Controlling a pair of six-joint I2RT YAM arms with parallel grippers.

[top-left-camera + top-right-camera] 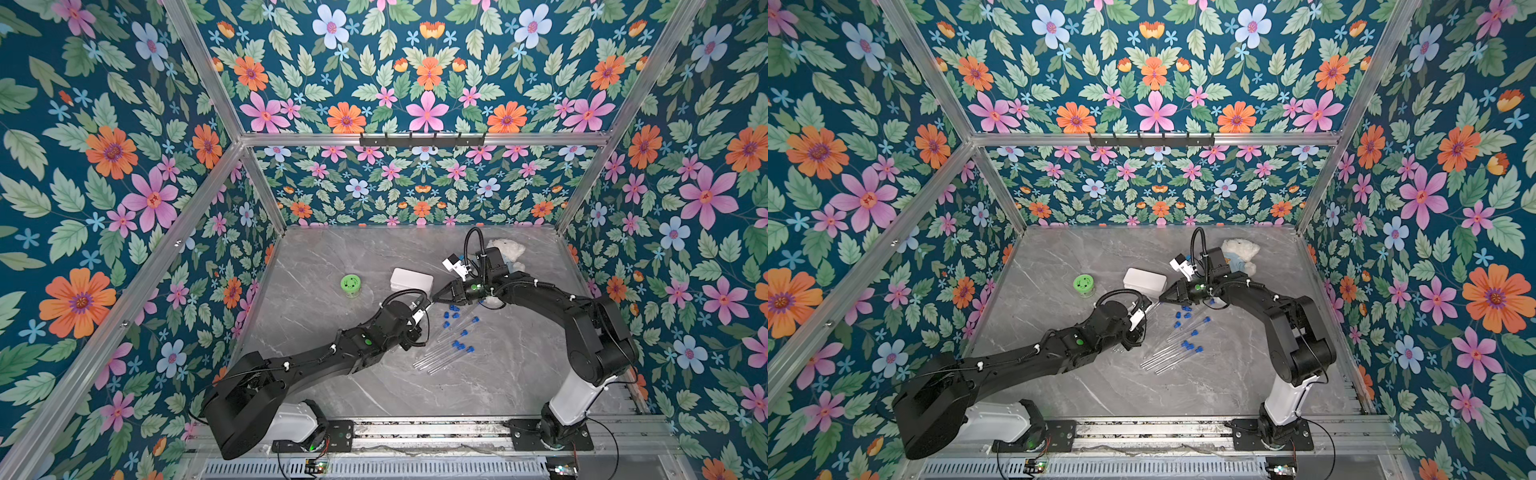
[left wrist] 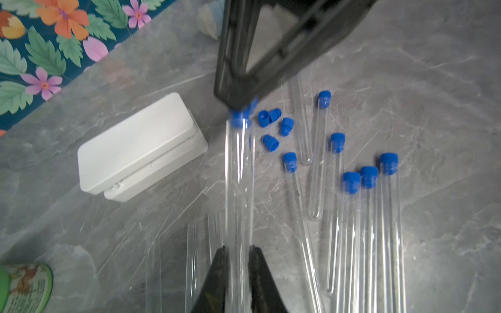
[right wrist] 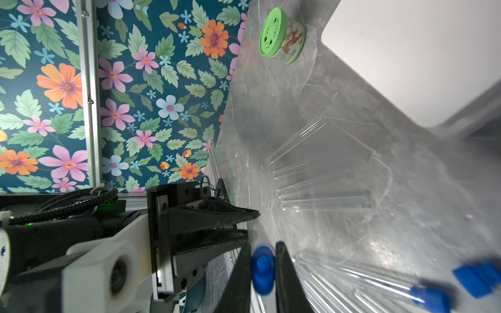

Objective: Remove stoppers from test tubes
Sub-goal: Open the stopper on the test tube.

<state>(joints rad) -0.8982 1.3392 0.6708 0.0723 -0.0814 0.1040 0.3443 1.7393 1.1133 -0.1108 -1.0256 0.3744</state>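
Note:
My left gripper (image 2: 238, 248) is shut on a clear test tube (image 2: 238, 176) and holds it off the table. A blue stopper (image 2: 238, 119) sits at the tube's mouth, blurred. My right gripper (image 3: 262, 245) is shut on that stopper (image 3: 261, 268). In both top views the two grippers meet tip to tip, left (image 1: 424, 311) and right (image 1: 434, 298), in front of the white box. Several stoppered test tubes (image 2: 366, 230) lie on the table, with loose stoppers (image 2: 271, 142) beside them. Several bare tubes (image 3: 322, 203) lie on the left arm's side.
A closed white box (image 1: 411, 279) stands just behind the grippers. A green-lidded jar (image 1: 352, 284) is to its left. A plush toy (image 1: 507, 249) lies behind the right arm. Floral walls close in the marble table (image 1: 332, 249).

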